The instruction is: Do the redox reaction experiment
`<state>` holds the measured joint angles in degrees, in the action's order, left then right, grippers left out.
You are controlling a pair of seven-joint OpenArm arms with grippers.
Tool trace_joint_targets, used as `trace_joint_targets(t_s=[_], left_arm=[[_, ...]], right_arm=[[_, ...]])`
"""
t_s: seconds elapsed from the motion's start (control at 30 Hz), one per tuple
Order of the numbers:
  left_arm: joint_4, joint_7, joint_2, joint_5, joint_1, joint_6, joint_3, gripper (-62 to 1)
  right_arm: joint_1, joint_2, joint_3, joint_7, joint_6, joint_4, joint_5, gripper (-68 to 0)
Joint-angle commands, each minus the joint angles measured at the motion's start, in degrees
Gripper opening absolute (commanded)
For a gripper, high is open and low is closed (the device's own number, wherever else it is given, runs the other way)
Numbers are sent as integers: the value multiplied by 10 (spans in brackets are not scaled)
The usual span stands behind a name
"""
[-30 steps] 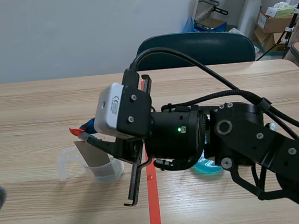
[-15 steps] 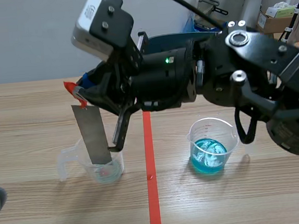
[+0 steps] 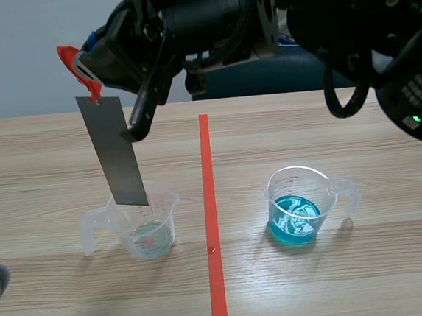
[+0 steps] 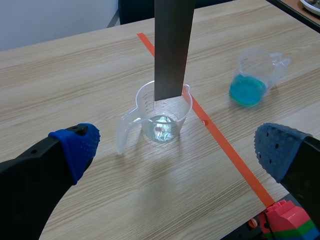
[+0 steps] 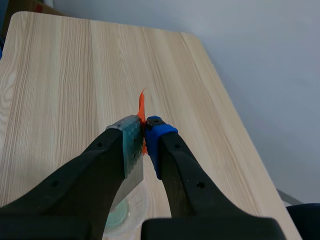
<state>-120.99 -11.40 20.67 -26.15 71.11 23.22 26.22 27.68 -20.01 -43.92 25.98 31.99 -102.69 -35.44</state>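
**Metal strip hangs over the clear beaker, held by the right arm**

The grey metal strip [image 3: 113, 150] [image 4: 172, 47] hangs by its top end above the worktop [image 3: 42, 165]. It leans slightly in the scene view, and its lower edge is at about the mouth of the clear beaker [image 3: 144, 221] [image 4: 162, 119]. The strip is well clear of the small pool of pale liquid at the beaker's bottom. Whether its edge sits just inside the rim or just above it cannot be told.

An orange-red tab [image 3: 73, 63] [image 5: 141, 107] sticks up from the strip's top. The right gripper [image 3: 90, 65] [image 5: 144, 131], raised high across the scene view, has its fingers pinching that tab. In the right wrist view the two pads press against the tab from either side. The strip drops away beneath them, with the clear beaker's rim far below.

The clear beaker stands just beside the orange-red tape line [image 3: 212, 224], its handle turned away from the line. On the other side of the line, well apart, stands a second beaker [image 3: 298, 206] [image 4: 255, 75] holding blue liquid.

The left gripper [image 4: 175, 150] is low, on the robot's side of the clear beaker. Its fingers are spread wide with nothing between them, and the blue pads flank the beaker in the left wrist view. A coloured plastic brick [image 4: 287, 220] shows beside its right finger. A dark chair [image 3: 322, 71] stands beyond the worktop's far edge.
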Motion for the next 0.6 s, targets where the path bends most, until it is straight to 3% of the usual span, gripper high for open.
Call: trace_joint_targets(t_s=[0.0, 0.23, 0.57], left_arm=[[-4, -8, 0, -6, 4, 3, -5, 14], [-4, -6, 0, -6, 2, 3, -5, 14], [-4, -6, 0, -6, 2, 3, -5, 14]], right_arm=[[20, -2, 14, 1, -7, -13, -13, -667], [59, -1, 16, 40, -9, -28, -38, -667], [68, -2, 16, 43, -9, -29, -38, -667]])
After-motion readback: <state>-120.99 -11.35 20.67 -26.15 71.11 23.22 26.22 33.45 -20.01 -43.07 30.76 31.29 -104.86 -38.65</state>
